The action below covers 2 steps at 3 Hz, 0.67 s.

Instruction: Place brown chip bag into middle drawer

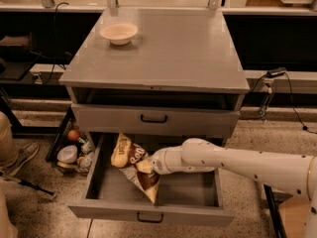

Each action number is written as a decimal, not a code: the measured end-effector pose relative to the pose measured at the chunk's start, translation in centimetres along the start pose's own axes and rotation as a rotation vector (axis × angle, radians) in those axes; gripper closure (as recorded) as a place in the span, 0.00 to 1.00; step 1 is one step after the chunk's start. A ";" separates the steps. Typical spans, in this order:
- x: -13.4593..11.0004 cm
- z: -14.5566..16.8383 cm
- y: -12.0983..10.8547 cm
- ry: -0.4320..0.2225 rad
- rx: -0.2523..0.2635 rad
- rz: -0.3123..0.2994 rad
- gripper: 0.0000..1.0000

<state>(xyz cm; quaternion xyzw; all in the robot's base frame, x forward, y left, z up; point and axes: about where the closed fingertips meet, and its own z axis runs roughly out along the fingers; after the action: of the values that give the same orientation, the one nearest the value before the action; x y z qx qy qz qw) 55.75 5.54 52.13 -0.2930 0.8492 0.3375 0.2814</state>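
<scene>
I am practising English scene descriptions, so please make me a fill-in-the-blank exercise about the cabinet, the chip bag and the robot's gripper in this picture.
1. The cream bowl stands on the ____ of the cabinet.
2. The middle drawer is pulled ____.
3. The gripper is at the brown chip bag inside that drawer, and its arm reaches in from the picture's ____ side.
Missing words: top; open; right.

One camera looks down from high in front of the cabinet (173, 53), fairly near; gripper (147, 166) low centre, over the drawer (109, 211).
</scene>
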 end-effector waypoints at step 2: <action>-1.5 2.3 2.0 -0.037 -0.076 -0.034 0.01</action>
<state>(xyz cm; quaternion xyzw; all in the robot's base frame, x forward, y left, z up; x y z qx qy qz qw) 55.99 8.87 52.55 -0.3114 0.8253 0.3703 0.2912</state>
